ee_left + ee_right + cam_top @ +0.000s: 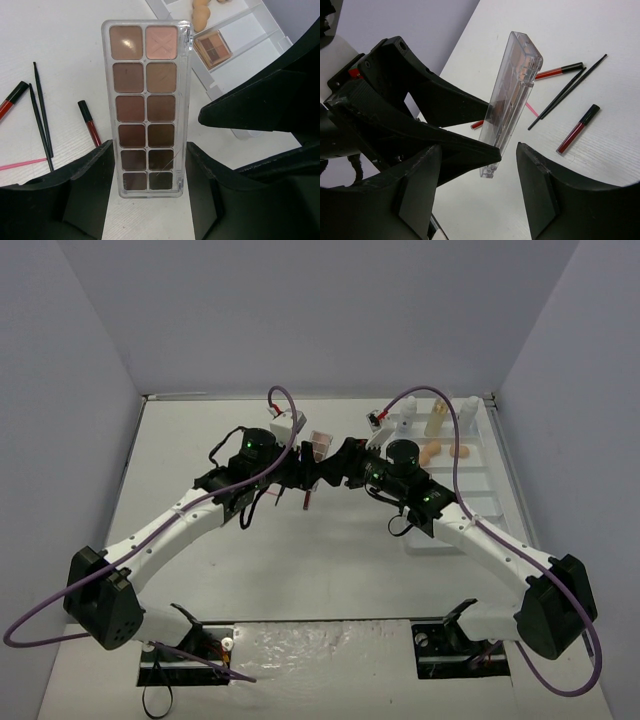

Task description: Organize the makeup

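My left gripper [150, 172] is shut on the near end of a long clear eyeshadow palette [147, 100] with brown shades and holds it above the table. The palette also shows in the top view [319, 446] and edge-on in the right wrist view [512, 95]. My right gripper [479, 150] is open, its jaws wide on either side of the palette's lower end without touching it. Three red lip tubes [90, 122] [12, 97], two thin black brushes [42, 115] and a pink stick [22, 163] lie on the table below.
The white compartmented tray [480, 480] stands at the right. It holds two white bottles [407, 418] [466, 412], an amber bottle [436, 418], beige sponges [430, 452] and a small square palette [212, 48]. Both arms meet over the table's middle.
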`<state>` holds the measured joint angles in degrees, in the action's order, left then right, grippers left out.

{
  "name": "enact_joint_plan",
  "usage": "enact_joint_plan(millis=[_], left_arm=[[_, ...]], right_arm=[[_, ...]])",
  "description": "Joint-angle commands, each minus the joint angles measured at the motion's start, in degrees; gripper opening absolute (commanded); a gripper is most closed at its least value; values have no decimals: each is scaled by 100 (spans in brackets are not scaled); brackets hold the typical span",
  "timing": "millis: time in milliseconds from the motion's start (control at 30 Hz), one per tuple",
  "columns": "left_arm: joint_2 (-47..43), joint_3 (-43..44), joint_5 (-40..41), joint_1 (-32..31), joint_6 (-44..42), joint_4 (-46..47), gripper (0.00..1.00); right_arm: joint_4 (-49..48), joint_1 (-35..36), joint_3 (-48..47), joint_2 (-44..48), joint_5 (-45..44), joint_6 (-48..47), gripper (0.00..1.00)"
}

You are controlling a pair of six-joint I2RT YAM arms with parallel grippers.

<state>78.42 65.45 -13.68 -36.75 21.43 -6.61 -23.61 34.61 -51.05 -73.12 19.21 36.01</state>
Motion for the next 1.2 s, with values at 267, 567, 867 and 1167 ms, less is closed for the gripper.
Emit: enact_joint_plan(millis=[267,567,867,1167], left_arm=[[-66,214,11,-131,-7,350,7],[-47,205,-38,-130,-25,351,7],[-181,133,-540,-184,-60,564,7],[-123,152,-636,-262,4,631,7]], right_arm=[[-81,-93,-132,590,-917,-321,57],[-42,-112,-204,659,-963,-344,56],[-421,-112,-175,228,-733,-235,55],[-513,-112,-57,114,-741,-170,51]])
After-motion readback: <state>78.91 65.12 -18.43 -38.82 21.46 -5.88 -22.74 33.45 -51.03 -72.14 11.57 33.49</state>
